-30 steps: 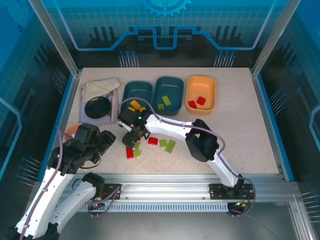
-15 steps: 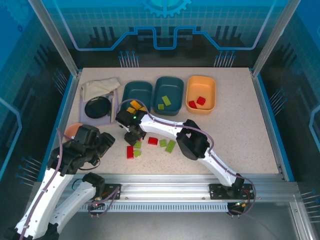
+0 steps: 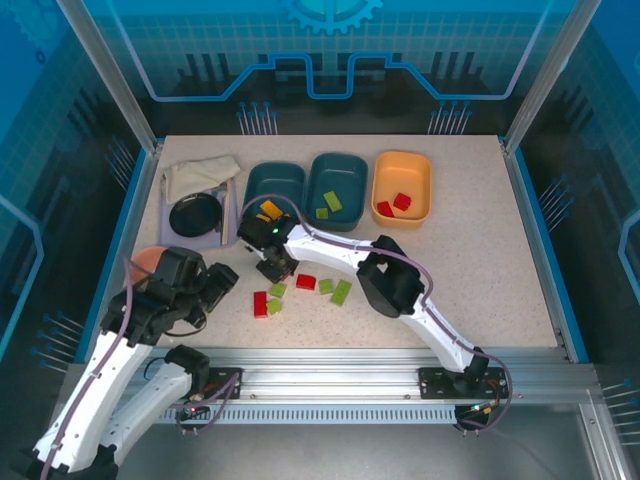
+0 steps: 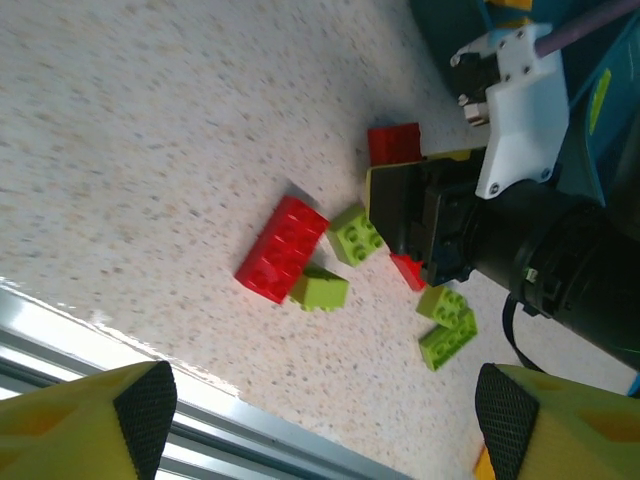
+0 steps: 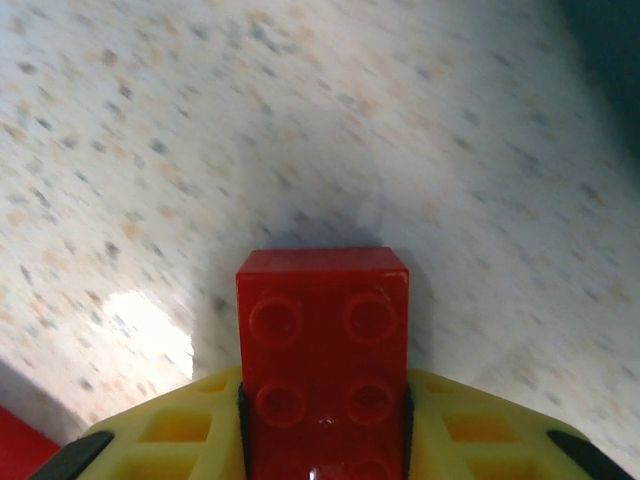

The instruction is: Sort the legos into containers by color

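Top external view had the left gripper [image 3: 215, 283] nearest, raised over the near-left part of the speckled desk [image 3: 480, 260], with a pink bowl [image 3: 143, 261] partly hidden behind its arm. From the left wrist its yellow fingertips [image 4: 90, 425] stood wide apart, released and holding nothing.

Just past it lay the loose legos. A red oblong brick [image 3: 260, 303] had a light green brick [image 3: 273, 306] against its right side and a second green brick [image 3: 278, 290] just beyond. Further right sat a small red brick [image 3: 306, 282], a green square brick [image 3: 326, 286] and a green oblong brick [image 3: 342, 292], close together.

The right gripper [image 3: 277, 266] was just beyond these. The right wrist view showed it clenched on a held red brick [image 5: 322, 340], studs toward the camera, between yellow fingers [image 5: 170, 440] and still down at the desk.

Farther back three tubs stood side by side. The left teal tub [image 3: 275, 166] held orange-yellow bricks [image 3: 268, 210] at its near end, partly covered by the right arm. The middle teal tub [image 3: 338, 157] held two sorted green bricks [image 3: 332, 200], and the light orange tub [image 3: 402, 155] two sorted red bricks [image 3: 402, 201]. Left of the tubs a black round dish [image 3: 195, 213] sat on a pale tray [image 3: 228, 225], with a crumpled cloth [image 3: 200, 173] behind.
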